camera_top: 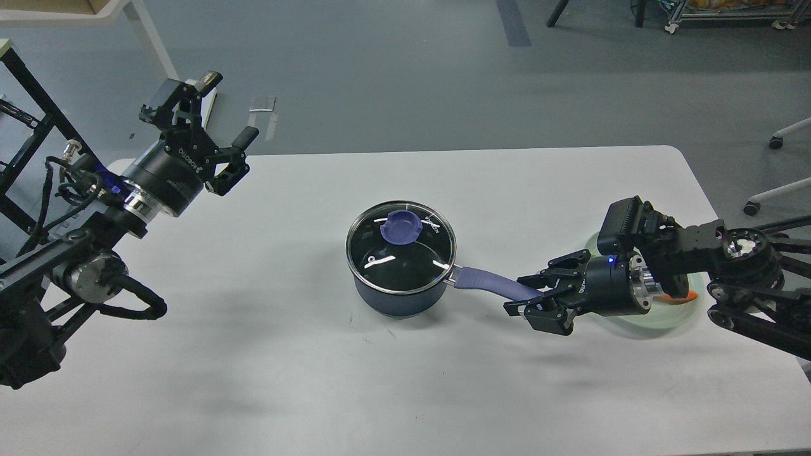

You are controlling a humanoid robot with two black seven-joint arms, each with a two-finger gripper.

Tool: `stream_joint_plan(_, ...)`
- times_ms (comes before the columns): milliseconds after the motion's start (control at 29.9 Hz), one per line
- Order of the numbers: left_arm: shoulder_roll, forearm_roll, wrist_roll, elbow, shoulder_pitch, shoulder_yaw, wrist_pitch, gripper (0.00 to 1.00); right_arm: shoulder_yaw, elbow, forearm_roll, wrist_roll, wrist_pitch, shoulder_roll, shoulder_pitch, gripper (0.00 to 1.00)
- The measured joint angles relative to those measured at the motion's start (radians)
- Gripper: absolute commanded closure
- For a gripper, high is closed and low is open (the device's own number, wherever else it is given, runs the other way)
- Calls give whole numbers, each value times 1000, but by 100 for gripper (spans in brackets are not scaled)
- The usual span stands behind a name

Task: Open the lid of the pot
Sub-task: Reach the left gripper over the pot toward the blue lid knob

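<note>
Handle [491, 282] first, nearest my right gripper [529, 297]: it runs rightward from the pot [400, 297] at mid-table [405, 380], and its end sits between my fingers, which seem clamped on it, though I can't be certain. Past it the lid [400, 247] sits flat on the rim, knob [402, 227] centred. Farther off, my left gripper [215, 123] hangs spread, well left of the knob.

Grey floor [405, 69] lay beyond the white tabletop's [355, 380] far edge, a pale table leg [152, 41] stood far left, chair casters [776, 142] sat far right, a wheeled rack [728, 16] stood at back.
</note>
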Motion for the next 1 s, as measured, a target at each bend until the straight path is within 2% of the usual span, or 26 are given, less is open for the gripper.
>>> stream_joint_plan(435,-17,108,0,-47,-25,0,3,1,0,-9,0,0,-3,-2,2,63)
stream_joint_plan(602,-37,366,0,-54,-95,-1,3,1,-1,-10,0,0,-3,-2,2,65)
stream_joint_plan(770,-74,692,0,-113,-158,-1,5,1,-2,-11,0,0,-3,0,3,68)
stream_joint_plan(1004,-109,987,0,-196,-178,17,68,1,-7,-17,0,0,-4,0,2,70)
